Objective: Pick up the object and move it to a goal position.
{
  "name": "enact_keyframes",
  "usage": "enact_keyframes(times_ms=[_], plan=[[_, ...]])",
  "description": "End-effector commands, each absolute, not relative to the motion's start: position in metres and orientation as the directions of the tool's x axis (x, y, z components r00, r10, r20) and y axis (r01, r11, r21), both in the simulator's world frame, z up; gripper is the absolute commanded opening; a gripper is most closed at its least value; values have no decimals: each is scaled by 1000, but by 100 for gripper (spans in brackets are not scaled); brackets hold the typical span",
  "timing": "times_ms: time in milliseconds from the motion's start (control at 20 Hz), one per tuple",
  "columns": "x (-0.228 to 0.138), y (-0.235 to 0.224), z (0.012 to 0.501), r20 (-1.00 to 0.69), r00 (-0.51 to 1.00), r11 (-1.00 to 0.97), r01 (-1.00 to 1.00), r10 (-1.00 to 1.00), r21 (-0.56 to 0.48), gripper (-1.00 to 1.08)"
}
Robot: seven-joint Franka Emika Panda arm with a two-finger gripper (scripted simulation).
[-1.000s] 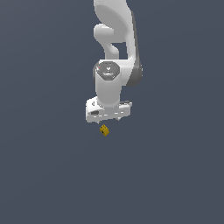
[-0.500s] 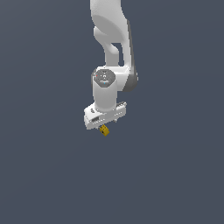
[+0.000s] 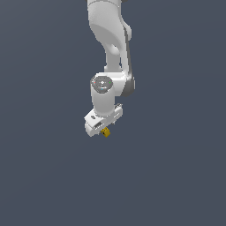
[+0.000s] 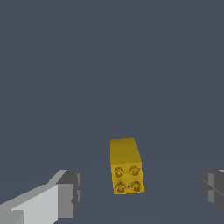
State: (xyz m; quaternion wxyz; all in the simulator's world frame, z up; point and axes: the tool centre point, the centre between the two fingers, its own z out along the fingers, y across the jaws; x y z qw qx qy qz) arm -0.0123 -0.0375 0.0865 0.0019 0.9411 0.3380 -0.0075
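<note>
Gripper [image 4: 140, 192]: released, fingers [image 4: 65, 194] spread wide, clear of the block.
Block [image 4: 126, 168]: yellow, four studs, between the fingers, lower centre of exterior view [image 3: 105, 132].

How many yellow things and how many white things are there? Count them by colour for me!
Yellow: 1, the small studded block.
White: 1, the robot arm with its hand.
Total: 2.

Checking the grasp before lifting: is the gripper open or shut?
Open: in the wrist view both fingers stand clear of the yellow block.
</note>
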Motion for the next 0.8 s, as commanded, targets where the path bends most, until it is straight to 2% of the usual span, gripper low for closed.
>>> enact_keyframes(times_ms=[0,750], plan=[[-12,-39,82,-10,742,-742,671,671,-1,100],[-13,-42,71,-1,681,-681,733,733,0,100]])
